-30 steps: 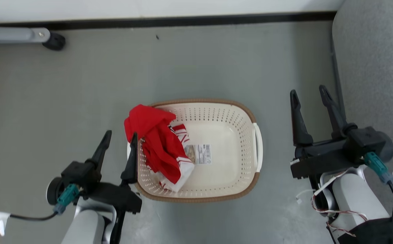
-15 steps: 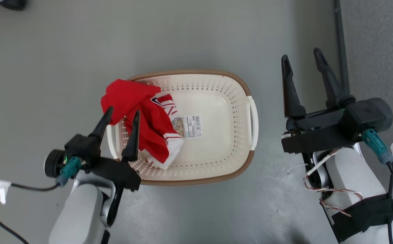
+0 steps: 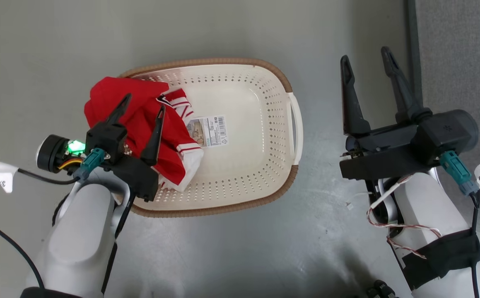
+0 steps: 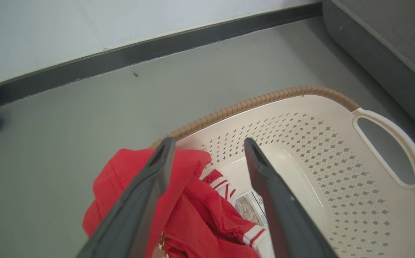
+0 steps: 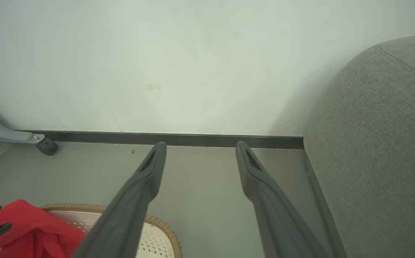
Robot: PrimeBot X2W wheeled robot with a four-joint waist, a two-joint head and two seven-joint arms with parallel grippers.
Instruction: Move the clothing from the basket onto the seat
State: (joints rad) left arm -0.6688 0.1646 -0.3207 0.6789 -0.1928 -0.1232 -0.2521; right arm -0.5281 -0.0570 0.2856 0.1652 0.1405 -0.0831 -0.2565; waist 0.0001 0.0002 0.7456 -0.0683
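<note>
Over the basket (image 3: 244,174), hovering above the clothing (image 3: 103,91) with left gripper (image 3: 145,102) jaws wide, empty; right gripper (image 3: 364,54) likewise, beside the seat (image 3: 459,54).

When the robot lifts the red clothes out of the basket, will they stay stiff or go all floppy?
Probably floppy: the red clothing lies crumpled in folds and droops over the basket rim, so it would likely dangle. It looks thin, so probably light. A loose fold might snag on the rim as it rises.
</note>
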